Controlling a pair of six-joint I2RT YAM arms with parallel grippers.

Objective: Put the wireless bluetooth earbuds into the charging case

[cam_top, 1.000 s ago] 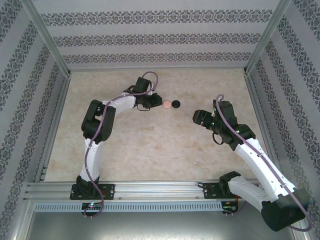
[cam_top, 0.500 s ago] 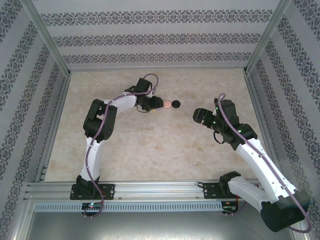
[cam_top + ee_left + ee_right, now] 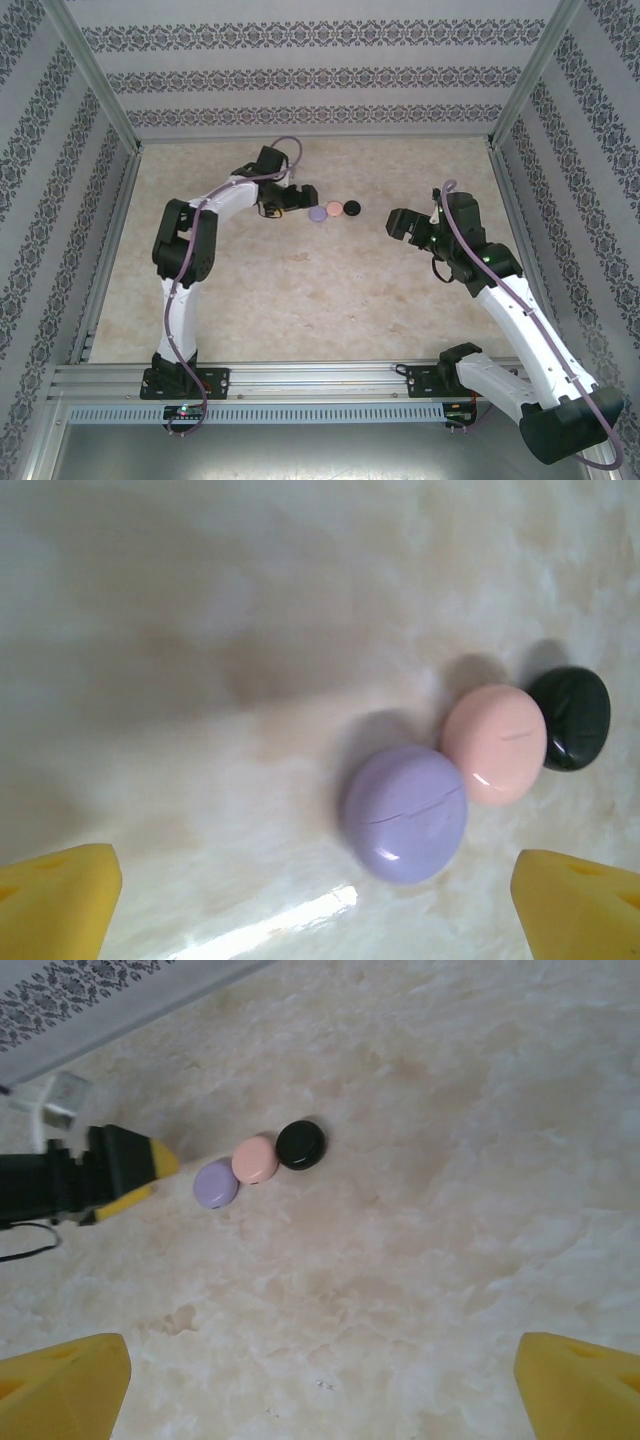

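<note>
The left gripper and right gripper are both wide open, empty. The lilac case, pink case and black case lie closed in a row, upper middle of the top view.

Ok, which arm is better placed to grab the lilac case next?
Left. The left gripper is open right beside the lilac case; the right gripper, also open, hangs farther off, beyond the black case.

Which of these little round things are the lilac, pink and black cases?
lilac case (image 3: 405, 813), left wrist view, middle of its lid.
pink case (image 3: 495, 743), left wrist view, middle of its lid.
black case (image 3: 570, 718), left wrist view, middle of its lid.
</note>
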